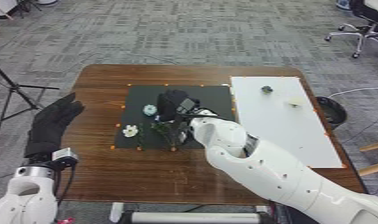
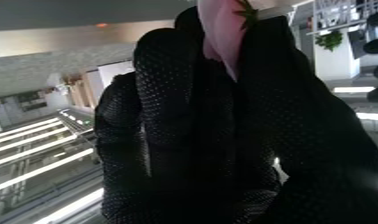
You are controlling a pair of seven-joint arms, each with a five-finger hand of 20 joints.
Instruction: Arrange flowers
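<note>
Over the black mat [image 1: 199, 92], my right hand [image 1: 172, 102] is beside a pale blue flower [image 1: 150, 110]. A white flower [image 1: 130, 130] and green stems [image 1: 161, 128] lie on the mat nearer the robot. In the right wrist view, the thumb and fingers of my right hand [image 2: 177, 105] pinch a pink flower [image 2: 223, 32] with a bit of green. At the table's left edge, my left hand [image 1: 52, 120] is held with its fingers extended and nothing in it.
A white board [image 1: 288, 135] covers the table's right side, with a small dark round object [image 1: 267, 89] and a pale item [image 1: 294, 103] on it. Beyond the right edge stands a black bin [image 1: 331, 111]. A black tripod [image 1: 15, 86] is at the left.
</note>
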